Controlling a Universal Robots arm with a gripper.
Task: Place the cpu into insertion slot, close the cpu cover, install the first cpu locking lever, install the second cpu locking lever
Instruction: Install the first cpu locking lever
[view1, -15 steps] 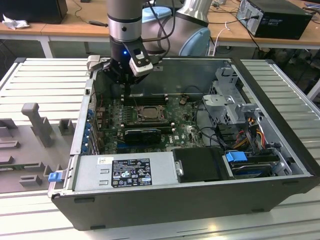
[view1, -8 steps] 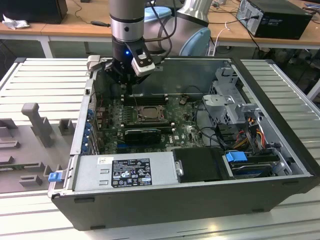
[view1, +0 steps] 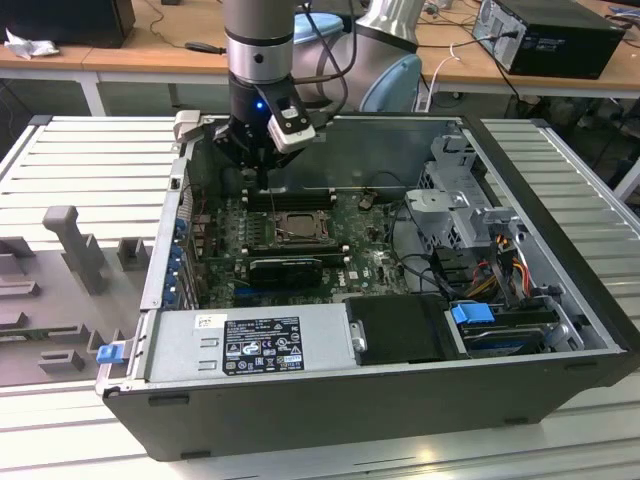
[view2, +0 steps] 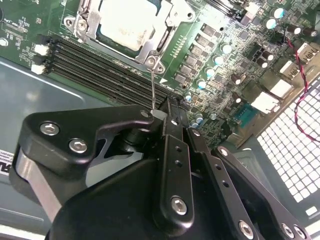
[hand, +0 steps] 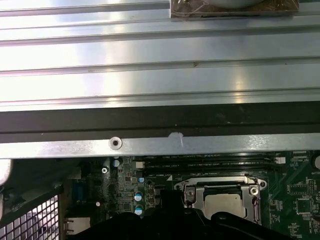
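One open computer case, ribbed metal table

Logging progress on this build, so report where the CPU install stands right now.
Done: the cpu sits in the socket and the cpu cover lies closed over it, also seen in the first wrist view. In hand: the gripper is pinched on a thin wire locking lever rising from the cover's corner. Left: at least this lever is not latched; the other lever's state cannot be told.
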